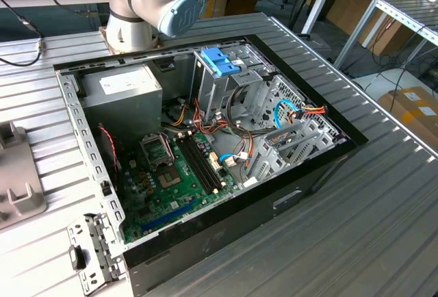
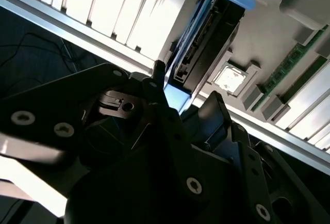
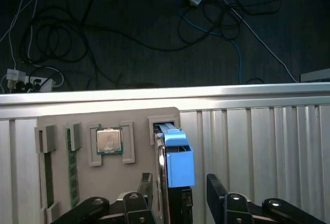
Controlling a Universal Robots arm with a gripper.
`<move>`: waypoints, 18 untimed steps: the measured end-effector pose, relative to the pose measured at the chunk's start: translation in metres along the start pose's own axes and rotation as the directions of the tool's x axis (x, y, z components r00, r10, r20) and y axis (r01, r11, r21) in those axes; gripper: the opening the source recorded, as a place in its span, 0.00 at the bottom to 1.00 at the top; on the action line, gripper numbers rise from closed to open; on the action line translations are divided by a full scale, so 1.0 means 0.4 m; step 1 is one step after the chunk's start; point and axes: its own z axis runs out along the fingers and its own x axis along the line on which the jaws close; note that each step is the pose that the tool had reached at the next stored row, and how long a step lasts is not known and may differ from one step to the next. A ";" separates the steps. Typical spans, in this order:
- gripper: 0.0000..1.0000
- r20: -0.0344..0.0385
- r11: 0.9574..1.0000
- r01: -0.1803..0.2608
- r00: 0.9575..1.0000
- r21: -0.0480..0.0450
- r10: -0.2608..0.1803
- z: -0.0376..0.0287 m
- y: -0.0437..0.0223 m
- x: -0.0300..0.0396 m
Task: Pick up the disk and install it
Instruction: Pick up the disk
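Observation:
The disk (image 3: 166, 182) stands on edge in a slot of a grey holder plate (image 3: 129, 182), with its blue bracket (image 3: 178, 154) facing the camera. In the second wrist view the disk (image 2: 206, 38) is a dark slab with blue ends. My gripper (image 3: 179, 178) is open and straddles the disk's near end, one black finger (image 3: 147, 181) close against one face and the other finger (image 3: 214, 182) a small gap off the opposite face. The second wrist view has the gripper (image 2: 187, 84) astride the same blue end.
The open computer case (image 1: 68, 105) lies on the ribbed metal table (image 1: 383, 194), with a drive cage and blue latch (image 1: 220, 61), a power-supply box (image 1: 120, 92) and loose cables inside. The holder plate also carries a processor chip (image 3: 109, 141) and memory sticks (image 3: 72, 172). The table edge (image 3: 165, 96) is just beyond.

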 end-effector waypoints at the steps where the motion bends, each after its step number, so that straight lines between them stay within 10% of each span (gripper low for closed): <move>1: 0.54 0.003 1.000 0.001 1.000 0.000 -0.001 0.005 0.002 0.001; 18: 0.54 0.000 1.000 0.007 1.000 -0.001 -0.007 0.065 0.025 0.005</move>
